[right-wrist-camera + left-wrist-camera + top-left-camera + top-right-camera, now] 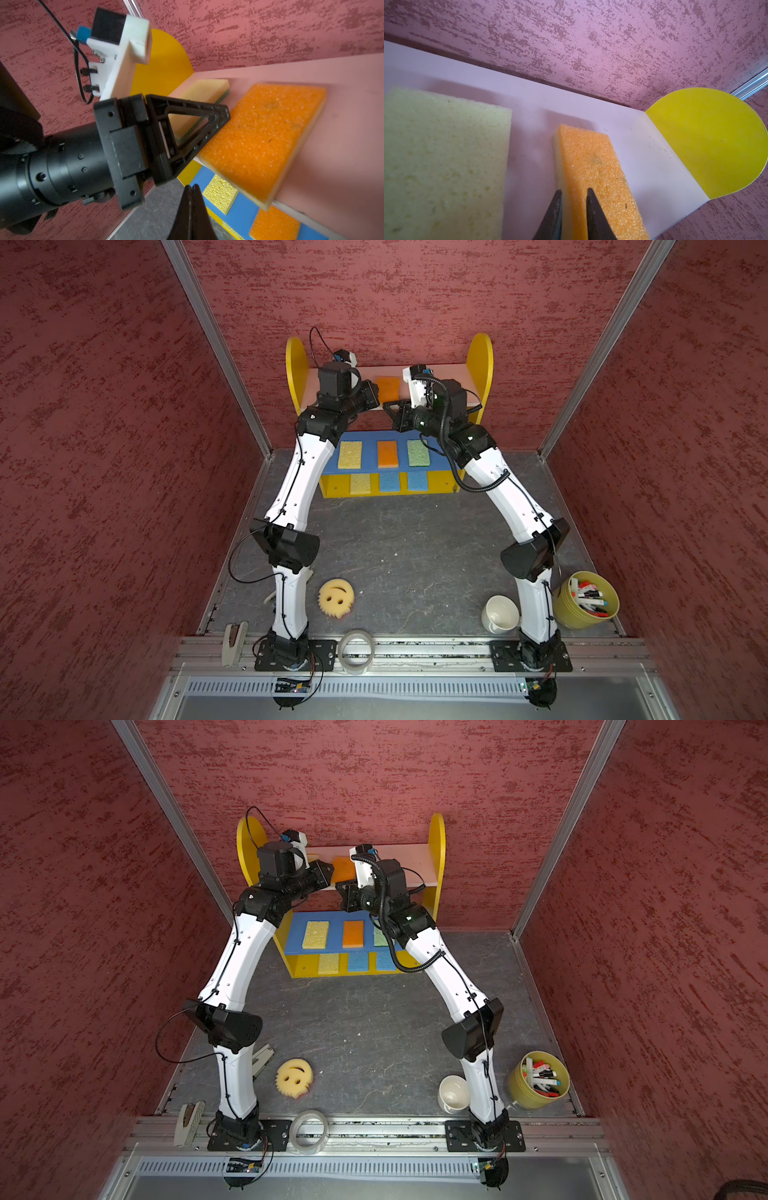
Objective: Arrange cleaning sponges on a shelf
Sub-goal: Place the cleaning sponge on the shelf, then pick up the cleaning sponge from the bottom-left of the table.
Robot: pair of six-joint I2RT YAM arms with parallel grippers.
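The shelf point(480, 356) stands against the back wall. On its pink top board point(453, 374) an orange sponge point(388, 388) point(264, 137) lies flat, overhanging the front edge, beside a pale yellow sponge point(446, 155). My left gripper point(574, 190) point(376, 391) has its jaws narrowly apart, pinching the orange sponge's point(591, 158) edge. My right gripper point(190, 187) point(388, 406) hangs shut and empty just before the shelf. The blue board carries yellow point(350, 455), orange point(387, 454) and green point(418, 452) sponges. The base holds one yellow point(360, 483) and two blue point(389, 482). A smiley sponge point(336, 597) lies on the floor.
Near the front stand a white mug point(500, 614), a clear tape ring point(356, 651), a yellow bucket of markers point(586, 599) and a grey tool point(235, 643). Red walls close in the back and both sides.
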